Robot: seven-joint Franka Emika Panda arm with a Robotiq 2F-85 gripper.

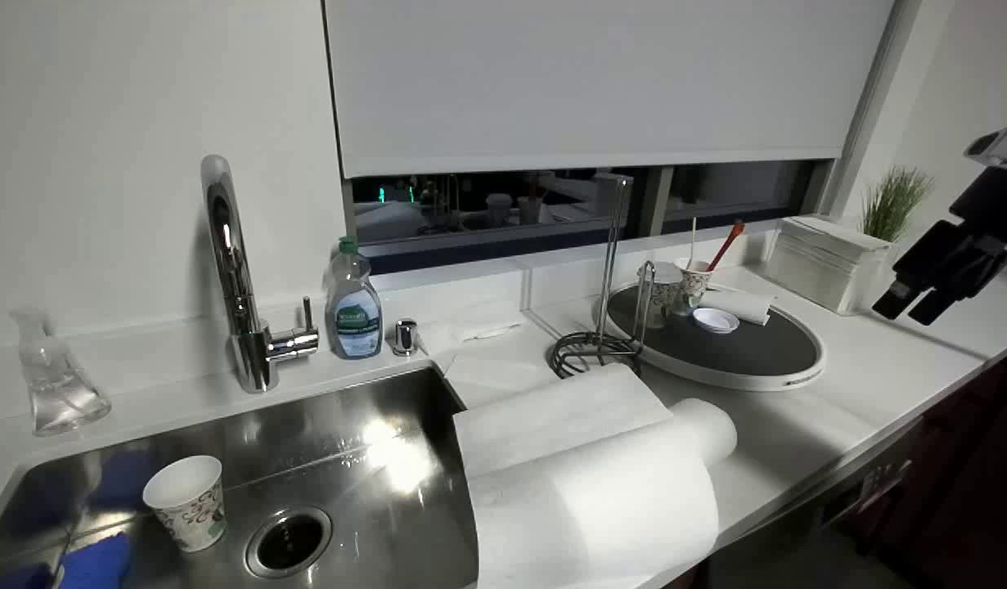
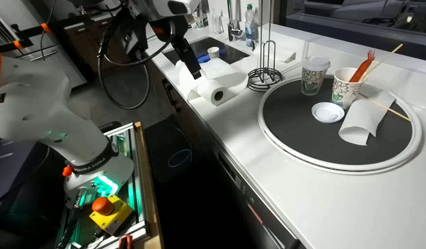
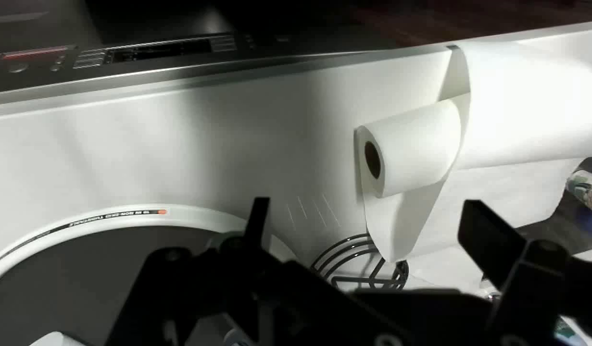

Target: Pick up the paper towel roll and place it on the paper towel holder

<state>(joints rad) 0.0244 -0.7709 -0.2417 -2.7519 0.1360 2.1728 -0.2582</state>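
The paper towel roll (image 3: 418, 149) lies on its side on the desk (image 2: 313, 204), near the upright paper towel holder (image 1: 609, 262), on its front-edge side. The roll is partly unwound; in the wrist view, a corner of its loose sheet (image 3: 517, 192) reaches the holder's ring base (image 3: 344, 278), though contact cannot be judged. The fingers (image 3: 490, 240) are spread wide, raised above the desk and clear of the holder. Just beside the holder on one side sits the turntable (image 2: 296, 124), bearing a lidded cup (image 2: 315, 77), an open cup (image 2: 344, 90) with a red implement (image 2: 361, 67), a white lid (image 2: 328, 112) and curled paper (image 2: 361, 117). On the holder's opposite side, the steel sink (image 1: 331, 425) contains a paper cup (image 1: 191, 507) and a blue object (image 1: 98, 560); the soap bottle (image 1: 356, 319) and tap (image 1: 259, 360) stand well apart from the holder.
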